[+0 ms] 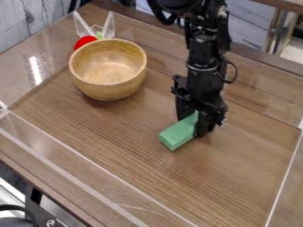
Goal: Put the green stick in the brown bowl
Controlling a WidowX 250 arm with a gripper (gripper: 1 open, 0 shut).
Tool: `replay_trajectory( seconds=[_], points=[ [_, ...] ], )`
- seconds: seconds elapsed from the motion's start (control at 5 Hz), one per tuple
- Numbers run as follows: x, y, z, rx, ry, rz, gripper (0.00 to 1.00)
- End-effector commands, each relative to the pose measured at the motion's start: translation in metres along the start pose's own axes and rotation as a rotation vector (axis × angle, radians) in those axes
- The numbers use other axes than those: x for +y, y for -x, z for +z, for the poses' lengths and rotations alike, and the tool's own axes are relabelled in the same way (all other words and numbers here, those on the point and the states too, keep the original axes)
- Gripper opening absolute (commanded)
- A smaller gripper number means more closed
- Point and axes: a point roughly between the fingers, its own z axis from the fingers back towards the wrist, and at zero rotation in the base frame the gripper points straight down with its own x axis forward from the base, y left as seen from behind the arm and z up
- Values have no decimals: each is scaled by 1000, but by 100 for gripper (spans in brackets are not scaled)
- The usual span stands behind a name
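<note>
The mint-green stick lies flat on the wooden table, right of centre. My gripper points straight down over the stick's far end. Its black fingers sit against both sides of that end, shut on it, and the stick's near end still rests on the table. The brown wooden bowl stands empty at the back left, about a bowl's width from the stick.
A red object with a clear plastic stand stands just behind the bowl. A clear plastic wall runs along the front and left edges of the table. Chair and table legs show behind the table at the back right.
</note>
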Motion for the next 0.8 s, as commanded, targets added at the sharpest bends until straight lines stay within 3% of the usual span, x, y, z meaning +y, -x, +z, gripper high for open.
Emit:
replay_trajectory(
  seconds=[0.0, 0.4, 0.6],
  points=[
    [4, -6, 34, -85, -31, 1, 0],
    [18, 1, 76, -134, -75, 8, 0],
    [41, 11, 96, -149, -102, 17, 0]
  ],
)
